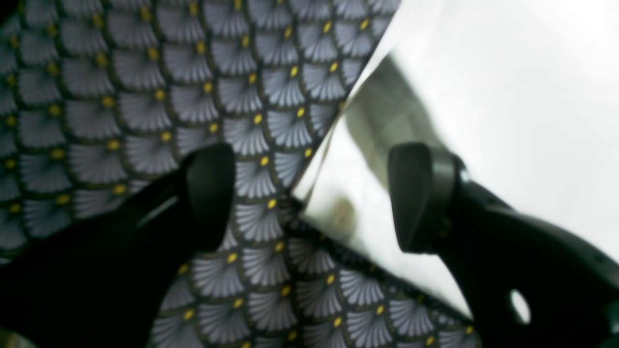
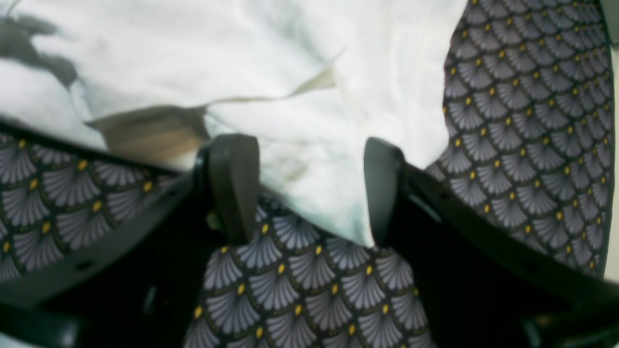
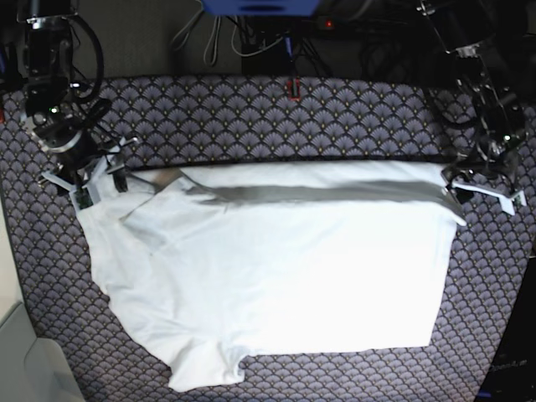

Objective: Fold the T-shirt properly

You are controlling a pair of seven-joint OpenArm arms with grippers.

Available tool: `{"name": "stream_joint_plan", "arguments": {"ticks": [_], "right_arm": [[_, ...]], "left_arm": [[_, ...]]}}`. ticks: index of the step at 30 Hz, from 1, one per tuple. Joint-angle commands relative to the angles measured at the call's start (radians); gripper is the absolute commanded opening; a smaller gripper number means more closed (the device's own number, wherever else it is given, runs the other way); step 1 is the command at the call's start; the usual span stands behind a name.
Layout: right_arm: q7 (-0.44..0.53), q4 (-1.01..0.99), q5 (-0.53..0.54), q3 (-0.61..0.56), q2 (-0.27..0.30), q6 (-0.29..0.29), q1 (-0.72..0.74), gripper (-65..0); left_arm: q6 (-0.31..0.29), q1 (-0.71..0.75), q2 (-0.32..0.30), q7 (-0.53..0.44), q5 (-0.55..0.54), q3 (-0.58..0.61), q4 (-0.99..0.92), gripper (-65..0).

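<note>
The T-shirt (image 3: 276,276) lies spread on the table (image 3: 276,109), filling most of the middle of the base view, with one sleeve at the lower left and its far long edge turned over on itself in a narrow band that casts a grey shadow strip across the cloth. By my reading that strip is the first fold, just laid; the body is otherwise a single wide sheet, creased at the left, so the task looks early, with the sleeves still to be brought in and the length still to be doubled. The left gripper (image 1: 312,198) hangs at the shirt's far corner on the base view's right with its jaws spread wide and nothing between them; its wrist view shows the corner of the cloth (image 1: 483,96) lying free beside one finger. The right gripper (image 2: 309,188) sits at the far corner on the base view's left, jaws also parted, with a point of the white cloth (image 2: 319,159) lying between the fingers but not pinched, as far as the right wrist view shows. Counted: one T-shirt, one table under a patterned cover of grey fans with yellow dots, two grippers, and a tangle of cables (image 3: 251,38) beyond the table's far edge, too jumbled to number
</note>
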Motion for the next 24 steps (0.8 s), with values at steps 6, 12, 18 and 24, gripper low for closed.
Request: {"name": "stream_joint_plan", "arguments": {"ticks": [6,12,18,24], "right_arm": [[0.027,0.013,0.005,0.048,0.0,0.001,-0.004,-29.8],[0.027,0.012,0.003,0.084,-0.014,0.003,-0.005,-29.8],[0.025,0.012,0.003,0.084,-0.014,0.003,-0.005,-29.8],[0.025,0.012,0.003,0.084,-0.014,0.003,-0.005,-29.8]], "left_arm": [[-0.003,-0.031,-0.028,-0.054,-0.006,0.072,-0.049,-16.9],[-0.003,-0.033,-0.028,-0.097,-0.006,0.078,-0.105,-16.9],[-0.003,-0.026,-0.028,-0.098,-0.009,0.072,-0.117,-16.9],[-0.003,-0.025,-0.03,-0.098,-0.006,0.072,-0.117,-17.0]]}}
